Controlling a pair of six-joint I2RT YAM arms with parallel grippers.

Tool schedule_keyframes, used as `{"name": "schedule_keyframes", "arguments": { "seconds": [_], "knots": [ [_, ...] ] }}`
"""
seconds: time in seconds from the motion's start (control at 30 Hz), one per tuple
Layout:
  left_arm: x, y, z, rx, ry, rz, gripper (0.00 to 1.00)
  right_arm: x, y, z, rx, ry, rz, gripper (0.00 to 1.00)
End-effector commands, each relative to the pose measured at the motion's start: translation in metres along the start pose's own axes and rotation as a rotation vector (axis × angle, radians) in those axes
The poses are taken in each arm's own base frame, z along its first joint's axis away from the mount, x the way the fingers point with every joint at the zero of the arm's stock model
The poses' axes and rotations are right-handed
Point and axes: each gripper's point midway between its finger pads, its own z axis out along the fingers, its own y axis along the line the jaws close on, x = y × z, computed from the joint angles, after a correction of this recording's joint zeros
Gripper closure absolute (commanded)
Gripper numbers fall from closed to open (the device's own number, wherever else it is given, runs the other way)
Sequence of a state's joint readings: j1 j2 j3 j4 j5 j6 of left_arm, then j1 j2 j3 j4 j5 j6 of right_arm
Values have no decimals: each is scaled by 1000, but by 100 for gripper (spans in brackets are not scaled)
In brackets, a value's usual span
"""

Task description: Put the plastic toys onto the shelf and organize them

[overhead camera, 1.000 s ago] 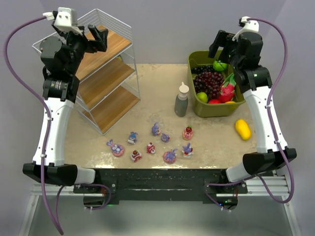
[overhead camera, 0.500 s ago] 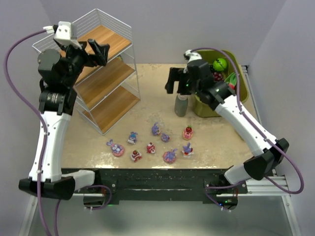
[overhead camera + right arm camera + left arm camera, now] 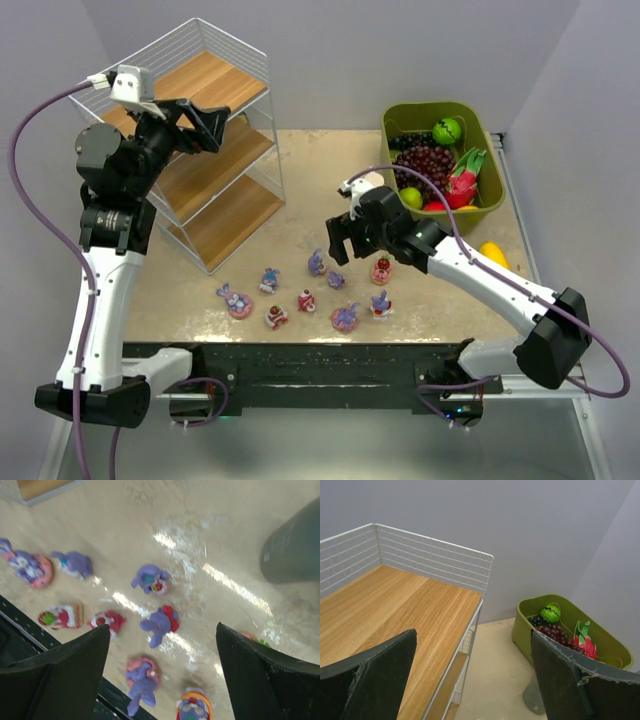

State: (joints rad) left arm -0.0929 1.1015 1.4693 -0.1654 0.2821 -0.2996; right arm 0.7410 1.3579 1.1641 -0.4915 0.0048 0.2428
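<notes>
Several plastic toys lie in a loose cluster near the table's front edge: purple bunnies, some on pink bases, and red-and-white cake pieces. My right gripper hangs open just above the cluster's far side. In the right wrist view a purple bunny with a red piece lies between its spread fingers, untouched. The shelf stands at the back left, a white wire rack with wooden boards. My left gripper is open and empty, high at the edge of the top board.
An olive-green bin with grapes, a green apple and a dragon fruit stands at the back right. A yellow lemon lies beside it. A grey bottle stands just beyond my right gripper, hidden under the arm in the top view.
My right arm swung from over the bin leftward and down to the toy cluster, its jaws narrowing slightly. My left arm shifted a little at the shelf top.
</notes>
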Motion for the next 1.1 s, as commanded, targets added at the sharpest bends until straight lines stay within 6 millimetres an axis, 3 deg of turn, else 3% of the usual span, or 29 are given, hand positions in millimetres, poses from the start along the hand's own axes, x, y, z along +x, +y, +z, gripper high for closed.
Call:
{"name": "schedule_keyframes", "arguments": {
  "seconds": [0.0, 0.13, 0.23, 0.4, 0.53, 0.67, 0.77, 0.87, 1.07],
  "knots": [
    [0, -9, 4, 60, -19, -17, 0, 4, 1, -7, -24, -59, -9, 10],
    [-4, -17, 10, 106, -37, -51, 0, 35, 1, -4, -27, 14, 87, 13],
    [0, -22, 14, 145, -27, -45, 1, 46, 2, -11, -38, -4, 110, 14],
    [8, -23, 21, 165, -8, -66, 0, 44, 16, -38, -134, -30, 69, 13],
    [17, -20, 25, 161, 13, -90, 0, 68, 36, -50, -274, 25, 38, 13],
    [14, -22, 26, 177, -8, -87, 0, 85, 38, -56, -289, 63, 49, 14],
    [16, -21, 26, 176, -4, -93, 0, 91, 29, -56, -235, 57, 82, 16],
    [16, -22, 26, 175, -5, -95, 0, 91, -3, -56, -29, 39, 183, 20],
    [20, -17, 28, 151, -1, -106, 0, 109, -36, -65, 189, 81, 320, 20]
  ]
}}
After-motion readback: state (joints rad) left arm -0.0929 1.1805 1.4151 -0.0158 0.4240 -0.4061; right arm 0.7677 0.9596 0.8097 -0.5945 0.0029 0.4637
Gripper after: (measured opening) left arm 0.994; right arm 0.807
